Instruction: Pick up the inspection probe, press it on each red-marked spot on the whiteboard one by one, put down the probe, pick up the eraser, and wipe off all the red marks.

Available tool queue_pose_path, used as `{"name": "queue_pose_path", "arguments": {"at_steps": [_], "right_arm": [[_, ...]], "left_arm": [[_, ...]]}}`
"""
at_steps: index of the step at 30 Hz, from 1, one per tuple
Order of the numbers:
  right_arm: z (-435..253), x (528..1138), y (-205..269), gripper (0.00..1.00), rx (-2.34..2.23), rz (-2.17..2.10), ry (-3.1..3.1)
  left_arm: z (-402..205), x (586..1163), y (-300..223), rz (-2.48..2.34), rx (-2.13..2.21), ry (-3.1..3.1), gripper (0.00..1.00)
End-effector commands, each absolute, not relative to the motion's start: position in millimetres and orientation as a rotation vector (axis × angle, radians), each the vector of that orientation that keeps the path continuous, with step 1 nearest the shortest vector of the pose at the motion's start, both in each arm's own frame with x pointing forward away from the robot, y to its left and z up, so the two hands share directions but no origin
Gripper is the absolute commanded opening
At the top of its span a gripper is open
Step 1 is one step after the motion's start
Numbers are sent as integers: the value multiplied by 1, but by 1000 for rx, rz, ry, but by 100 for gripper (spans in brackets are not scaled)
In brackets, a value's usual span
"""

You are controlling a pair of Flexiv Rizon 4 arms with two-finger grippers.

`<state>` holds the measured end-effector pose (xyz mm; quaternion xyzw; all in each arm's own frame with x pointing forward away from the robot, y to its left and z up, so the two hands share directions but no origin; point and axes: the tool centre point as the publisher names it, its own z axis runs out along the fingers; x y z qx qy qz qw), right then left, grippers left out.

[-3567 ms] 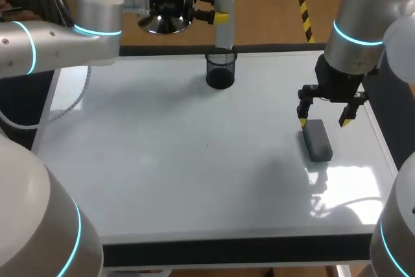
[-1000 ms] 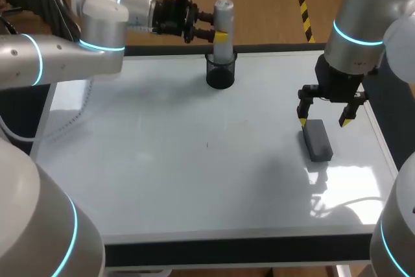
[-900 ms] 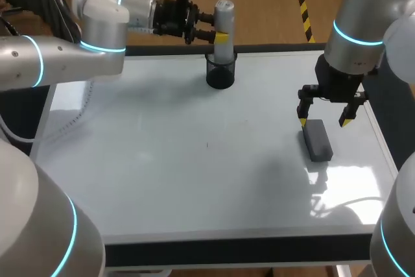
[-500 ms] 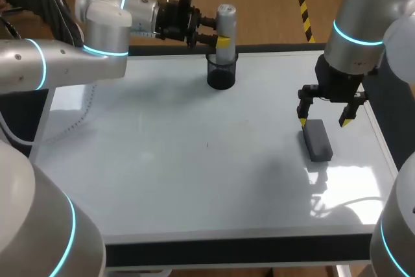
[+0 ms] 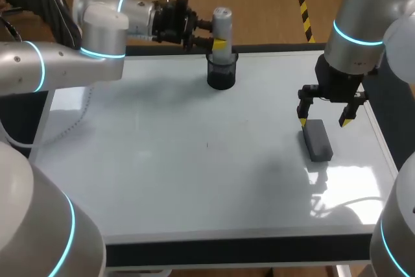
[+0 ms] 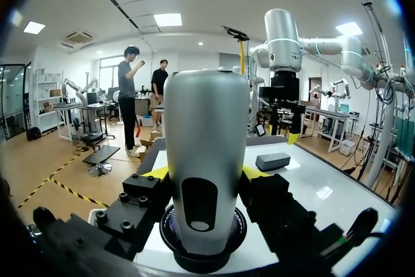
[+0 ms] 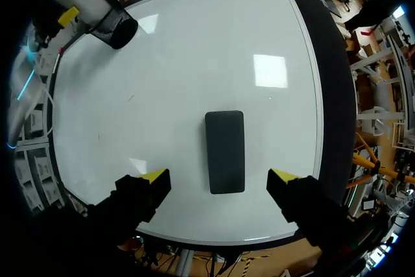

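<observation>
Left arm: clamping the inspection probe point(image 5: 222, 23) in the left gripper point(image 5: 217, 42), yellow tips pressing on its silver body from two sides; holding it upright at the far edge of the whiteboard point(image 5: 162, 186).
Just changed: lowering the probe, against a few seconds back, from clear above the black mesh cup point(image 5: 220, 76) down into its mouth; over the last second sinking only a little further.
Meaning for the task: probably finishing the put-down step, with letting go not yet done; judging the pressing stage over, while finding no red marks on the board to confirm it, only a faint dark speck point(image 5: 207, 145) near the middle.
Right arm: hovering with the right gripper point(image 5: 322, 121) spread wide just above the eraser point(image 5: 317, 141), touching nothing; staying in the same spot as in every earlier frame, apparently waiting for the wiping stage.
Left wrist view only: showing both yellow tips against the probe and its foot sitting inside the cup's rim, where the head view shows just one tip.
Right wrist view only: looking straight down on the eraser lying flat between the spread fingers, with bare board on either side of it.
Head view only: taking in both arms at once, well apart.
</observation>
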<state>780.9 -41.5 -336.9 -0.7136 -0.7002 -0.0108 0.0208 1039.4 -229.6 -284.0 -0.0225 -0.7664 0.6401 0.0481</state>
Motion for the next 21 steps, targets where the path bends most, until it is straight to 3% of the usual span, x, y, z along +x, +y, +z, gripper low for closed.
{"name": "queue_pose_path", "arguments": {"at_steps": [1, 21], "right_arm": [[-336, 780, -43, 100, -2211, -36, -2173], [-336, 780, -43, 100, -2211, -36, -2173]], "left_arm": [[-288, 1041, -228, 1963, -81, -2332, 0], [-296, 1035, -233, 1971, -102, -2338, 0]]}}
